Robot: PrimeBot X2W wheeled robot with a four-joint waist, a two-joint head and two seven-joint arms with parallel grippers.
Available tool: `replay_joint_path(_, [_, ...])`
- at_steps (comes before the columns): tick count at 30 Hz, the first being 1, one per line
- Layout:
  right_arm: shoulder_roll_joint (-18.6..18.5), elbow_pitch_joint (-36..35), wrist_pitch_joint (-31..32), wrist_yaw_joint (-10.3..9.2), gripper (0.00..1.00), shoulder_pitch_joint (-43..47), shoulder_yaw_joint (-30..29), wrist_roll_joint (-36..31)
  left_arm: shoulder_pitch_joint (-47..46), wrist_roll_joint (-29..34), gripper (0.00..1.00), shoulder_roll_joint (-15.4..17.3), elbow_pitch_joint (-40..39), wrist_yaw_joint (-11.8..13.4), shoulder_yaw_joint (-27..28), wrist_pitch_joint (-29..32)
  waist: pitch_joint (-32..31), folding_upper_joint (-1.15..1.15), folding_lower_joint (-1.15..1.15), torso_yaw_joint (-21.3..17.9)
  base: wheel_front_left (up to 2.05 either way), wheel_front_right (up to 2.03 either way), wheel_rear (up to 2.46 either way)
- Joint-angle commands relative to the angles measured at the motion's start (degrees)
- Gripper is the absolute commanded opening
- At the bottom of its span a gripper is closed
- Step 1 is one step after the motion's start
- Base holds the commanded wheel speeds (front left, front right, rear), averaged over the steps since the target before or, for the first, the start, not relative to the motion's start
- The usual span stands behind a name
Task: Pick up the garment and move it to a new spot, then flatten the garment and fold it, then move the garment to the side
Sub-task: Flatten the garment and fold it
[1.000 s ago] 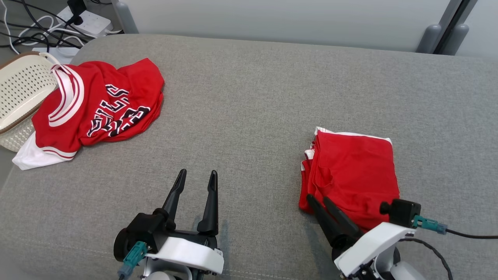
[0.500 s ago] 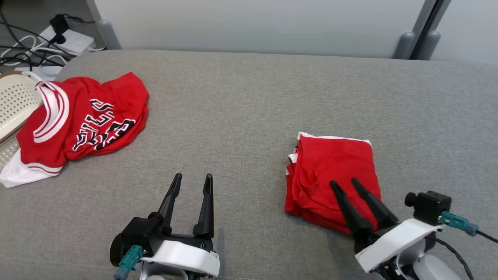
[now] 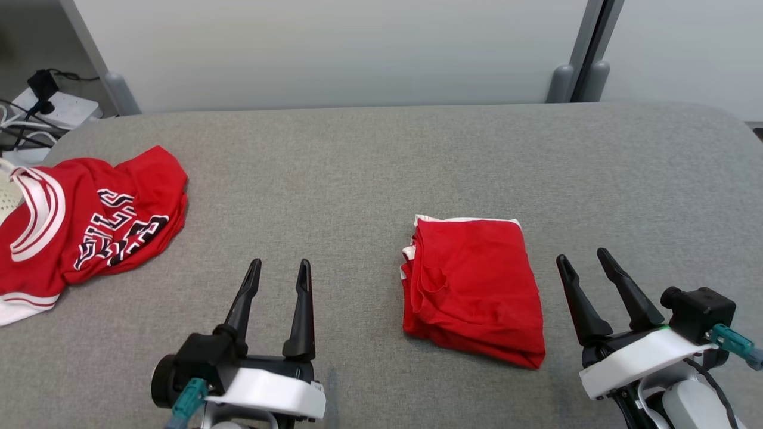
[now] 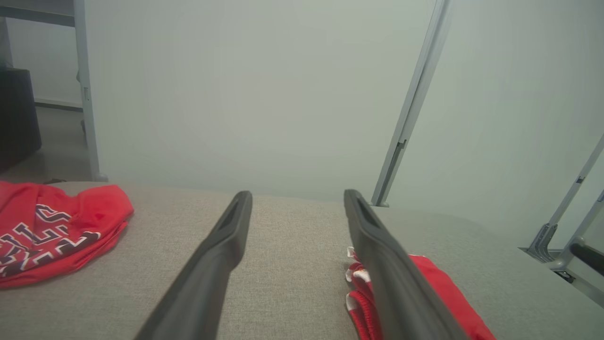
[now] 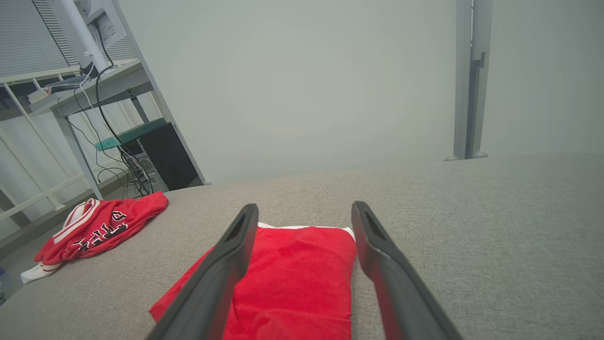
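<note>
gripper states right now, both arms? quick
Left gripper: open, holding nothing.
Right gripper: open, holding nothing, just beside the folded red fabric garment.

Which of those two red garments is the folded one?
The plain red garment beside the right hand; the lettered jersey at the left lies crumpled.

Pale grey-green wall (image 3: 334, 53) behind grey fabric surface (image 3: 369, 161); grey metal post (image 3: 583, 47); power strip (image 3: 56, 108), cables (image 3: 15, 128) far left.
</note>
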Motion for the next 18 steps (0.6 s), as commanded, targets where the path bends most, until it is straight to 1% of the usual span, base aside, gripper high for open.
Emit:
replay_joint_path(1, [-0.6,-1.4,-1.07,0.08,1.0,-0.65,0.7,-1.44,-0.47,2.24,1.0,0.17,-1.32,-0.06,1.79,-0.34,-0.8,0.0,0.0,-0.69,0.0,0.0,0.0])
replay_joint_path(9, [0.23,-3.98,-1.27,0.08,1.0,3.22,-4.78,-4.83,2.44,3.31,1.0,0.17,-1.06,-0.4,2.96,-0.34,-2.22,0.0,0.0,-1.51,0.0,0.0,0.0])
replay_joint_path(13, [0.16,-4.48,-1.28,0.08,1.0,4.81,-6.09,-6.37,4.23,3.33,1.0,0.17,-1.12,-0.25,4.26,-0.34,-2.78,0.0,0.0,-1.3,0.0,0.0,0.0])
replay_joint_path(18, [1.07,-5.07,-1.28,0.08,1.0,7.42,-8.84,-7.56,6.65,3.13,1.0,0.17,-1.26,-0.21,5.73,-0.34,-4.03,0.0,0.0,-0.76,0.0,0.0,0.0])
